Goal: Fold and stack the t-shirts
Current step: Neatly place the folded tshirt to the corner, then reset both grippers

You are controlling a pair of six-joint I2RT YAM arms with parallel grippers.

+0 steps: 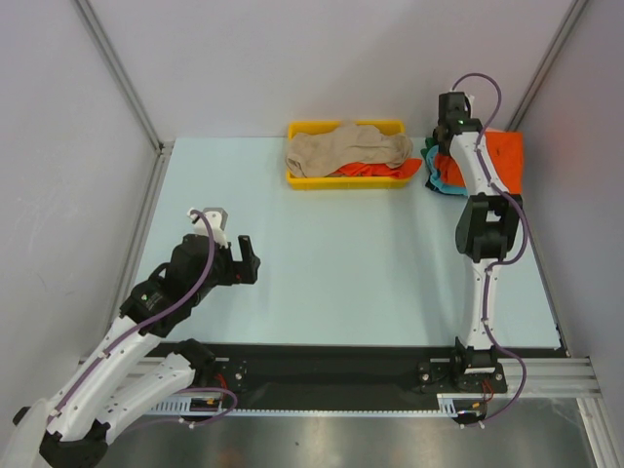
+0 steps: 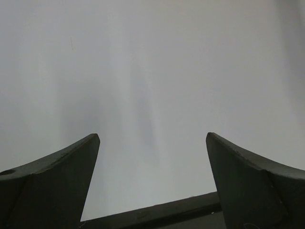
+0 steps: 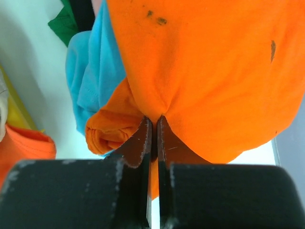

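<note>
The orange t-shirt [image 3: 214, 71] lies on top of a pile just right of the yellow tray [image 1: 336, 182]. Its cloth is bright and plain, smooth over most of its spread, with a few small dark specks near its far edge and one sleeve rolled into a loose bunch. It puckers where the right gripper [image 3: 152, 119] pinches a fold, the fingers pressed almost together on it. Under it, on the tray side, a teal t-shirt [image 3: 93, 71] sticks out, with a dark green t-shirt [image 3: 64, 24] beyond. Inside the tray a crumpled beige t-shirt [image 1: 349, 149] lies over more orange cloth [image 1: 375, 170]. Well left of the tray and nearer the arm bases, the left gripper [image 2: 152, 136] hangs over the pale table [image 1: 341, 273], fingers spread wide, holding nothing.
</note>
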